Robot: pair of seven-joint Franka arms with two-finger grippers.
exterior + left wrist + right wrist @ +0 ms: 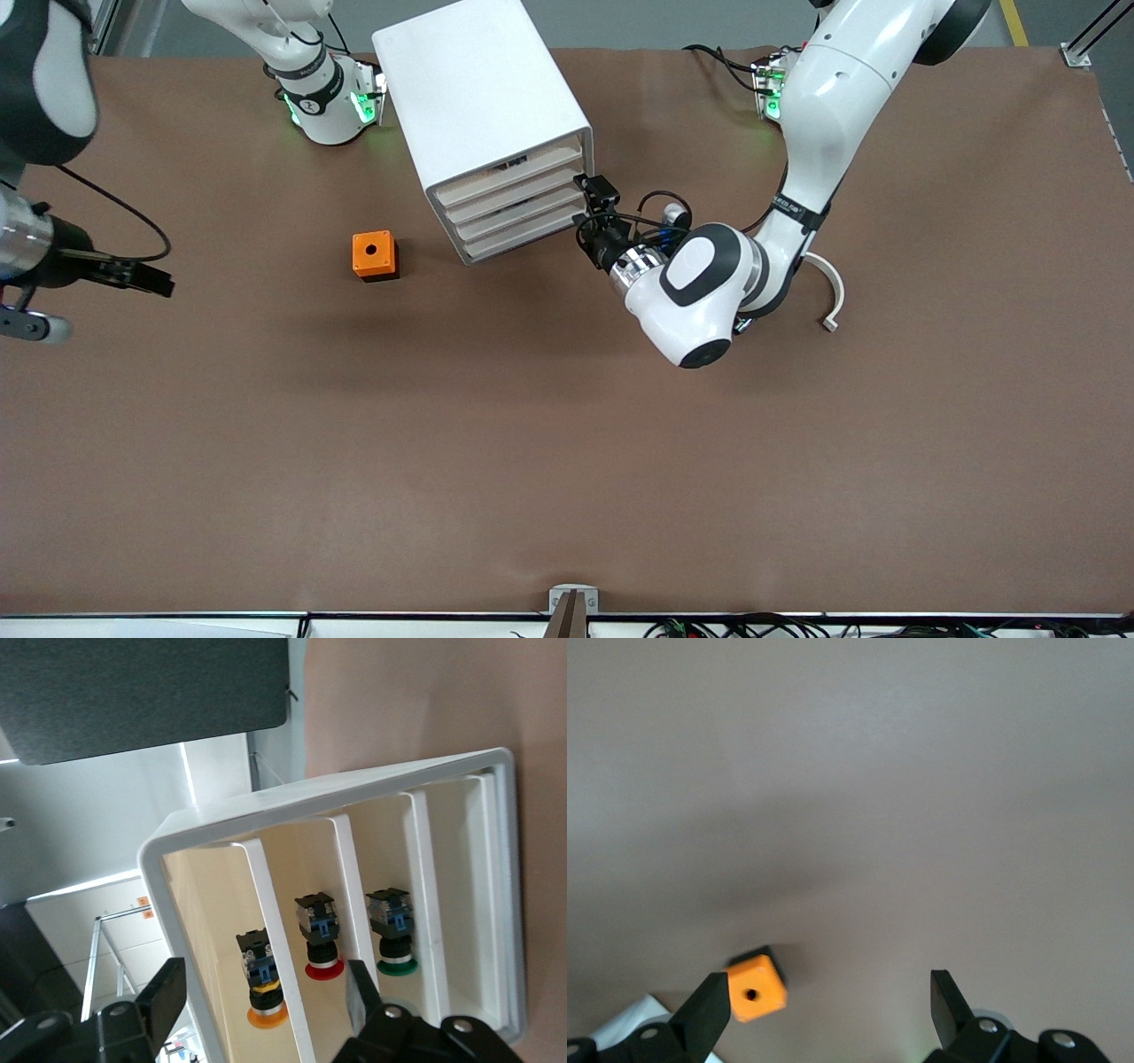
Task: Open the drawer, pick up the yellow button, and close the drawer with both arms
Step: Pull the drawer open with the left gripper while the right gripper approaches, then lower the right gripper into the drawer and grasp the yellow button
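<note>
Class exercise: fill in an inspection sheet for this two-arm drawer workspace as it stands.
Surface: brown table cover, flat.
Job's things: white four-drawer cabinet; cream-fronted top drawer not pulled out; orange-capped push button inside.
Clutter: orange cube with round hole; white curved strip.
Grippers: left gripper at the top drawer's front, jaws apart; right gripper moves over the right arm's end of the table, jaws open.
Cables: black loops at left wrist.
Surroundings: wiring along table edge.

Robotics lab: two white arms [824, 133] bolted at edge of brown-covered table [567, 461], cable bundles along table edge [753, 627], aluminium framing [1094, 31], grey floor with yellow line [1014, 22]
</note>
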